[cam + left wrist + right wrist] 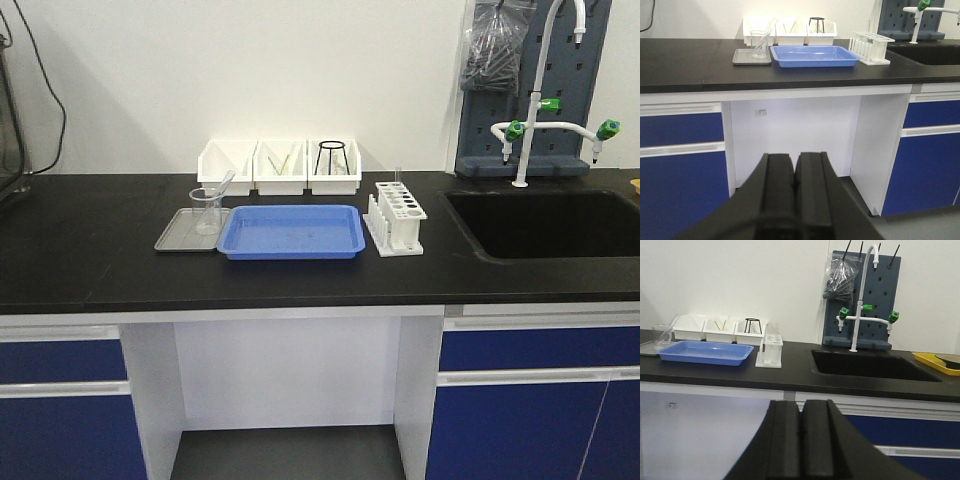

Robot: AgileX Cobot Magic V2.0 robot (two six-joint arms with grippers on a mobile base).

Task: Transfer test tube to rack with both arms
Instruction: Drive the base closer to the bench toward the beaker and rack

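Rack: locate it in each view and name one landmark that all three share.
Front: the rack stands right of centre, between the blue tray and the sink.
Left wrist: rack at upper right, just right of the blue tray.
Right wrist: rack left of centre, between blue tray and sink.
Shared landmark: the blue tray, beside the rack in all three.

Bright, even light; slightly soft focus.

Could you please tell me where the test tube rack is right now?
In the front view, the rack stands on the black counter, just right of the blue tray and left of the sink.
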